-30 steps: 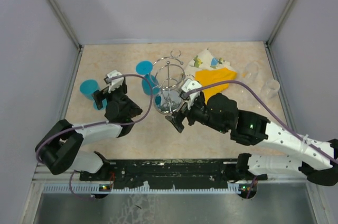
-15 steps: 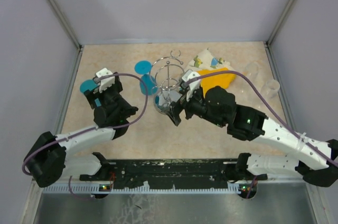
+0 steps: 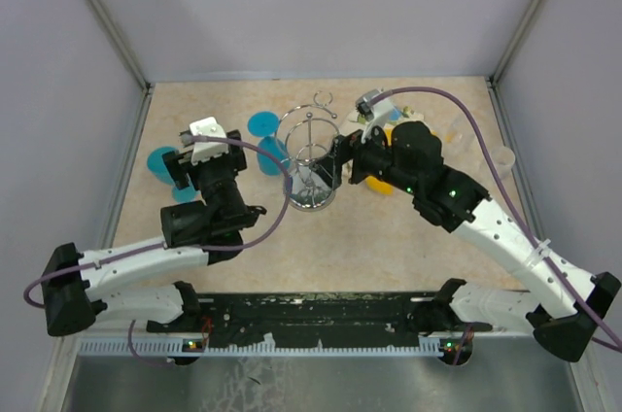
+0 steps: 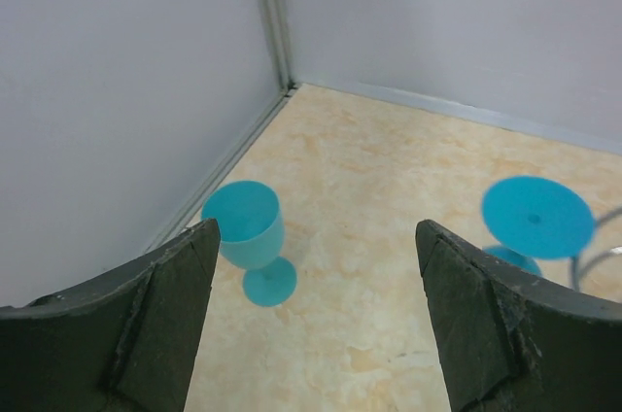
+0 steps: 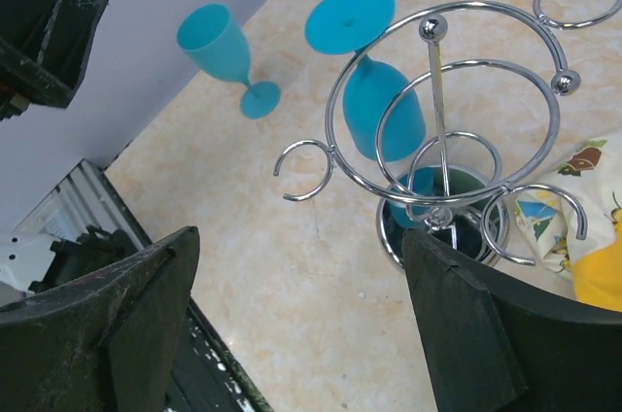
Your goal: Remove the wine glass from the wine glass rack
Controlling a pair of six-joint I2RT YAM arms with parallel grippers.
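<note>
The chrome wine glass rack stands mid-table on its round shiny base. A blue wine glass hangs upside down from a loop on its left side, foot disc up; it also shows in the right wrist view and its foot in the left wrist view. A second blue glass stands upright on the table at the left. My right gripper is open, just right of and above the rack. My left gripper is open and empty between the two glasses.
A yellow cloth and a patterned cloth lie behind my right arm. Clear cups stand at the far right. Grey walls close the table on three sides, the left wall close to the standing glass.
My right gripper has moved back from the rack's front to its right side. My left gripper swung left, then back right and a little higher.
</note>
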